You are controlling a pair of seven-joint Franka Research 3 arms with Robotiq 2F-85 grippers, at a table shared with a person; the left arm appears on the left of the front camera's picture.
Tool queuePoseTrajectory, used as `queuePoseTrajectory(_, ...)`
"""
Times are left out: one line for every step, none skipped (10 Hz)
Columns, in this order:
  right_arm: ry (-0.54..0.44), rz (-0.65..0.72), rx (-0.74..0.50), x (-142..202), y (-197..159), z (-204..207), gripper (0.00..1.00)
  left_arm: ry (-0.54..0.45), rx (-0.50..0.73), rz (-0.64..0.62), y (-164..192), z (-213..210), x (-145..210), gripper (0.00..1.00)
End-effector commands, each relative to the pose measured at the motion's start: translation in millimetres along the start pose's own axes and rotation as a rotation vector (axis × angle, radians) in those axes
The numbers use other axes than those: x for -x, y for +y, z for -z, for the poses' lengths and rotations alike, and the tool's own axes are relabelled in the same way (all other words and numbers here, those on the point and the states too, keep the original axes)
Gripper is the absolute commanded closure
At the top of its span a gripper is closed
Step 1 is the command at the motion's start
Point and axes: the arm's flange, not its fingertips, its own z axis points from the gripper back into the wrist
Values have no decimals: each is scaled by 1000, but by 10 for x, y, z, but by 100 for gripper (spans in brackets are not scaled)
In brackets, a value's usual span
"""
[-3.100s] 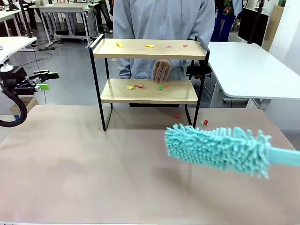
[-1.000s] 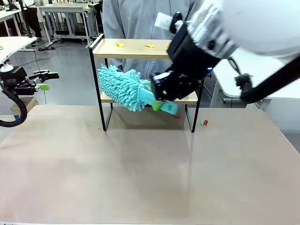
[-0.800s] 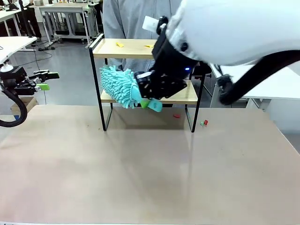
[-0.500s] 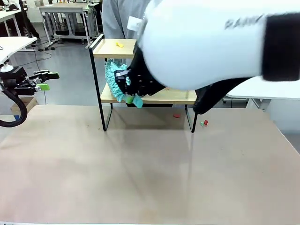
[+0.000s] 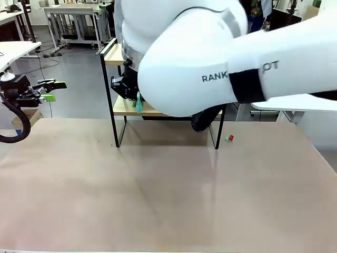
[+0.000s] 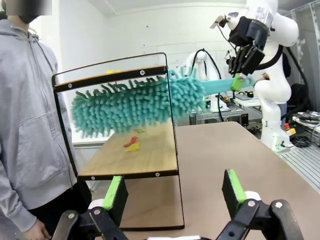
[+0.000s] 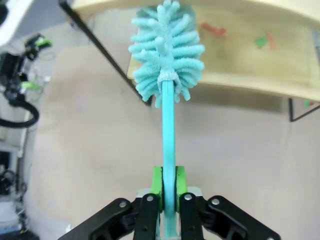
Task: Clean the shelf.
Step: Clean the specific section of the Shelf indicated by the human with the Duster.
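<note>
Across the right arm's white casing [image 5: 174, 79] the letters "RANK" and "OT" can be read. Straight ahead of the right gripper [image 7: 168, 182], whose green pads are clamped on the handle of a teal microfibre duster [image 7: 167, 75], stands the shelf [image 7: 280, 82]. The duster's head reaches between its two boards. Small red and green scraps [image 7: 212, 28] lie on the lower board beside the head. The left gripper [image 6: 175, 192] stands wide apart and empty, with the shelf beyond its fingertips.
</note>
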Motion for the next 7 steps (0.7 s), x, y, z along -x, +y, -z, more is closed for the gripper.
queuePoseTrajectory(-18,16,55,-205,484,250,87,-2,1,14,-12,11,-27,0)
queuePoseTrajectory(-8,12,48,-266,552,372,87,-2,1,14,-12,11,-27,0)
queuePoseTrajectory(2,9,37,-315,614,473,87,-2,1,14,-12,11,-27,0)
queuePoseTrajectory(3,9,35,-343,677,553,87,-2,1,14,-12,11,-27,0)
queuePoseTrajectory(9,11,26,-347,711,603,87,-2,1,14,-12,11,-27,0)
queuePoseTrajectory(12,28,32,-344,729,653,87,-2,1,14,-12,11,-27,0)
queuePoseTrajectory(22,36,34,-335,753,686,87,-2,1,14,-12,11,-27,0)
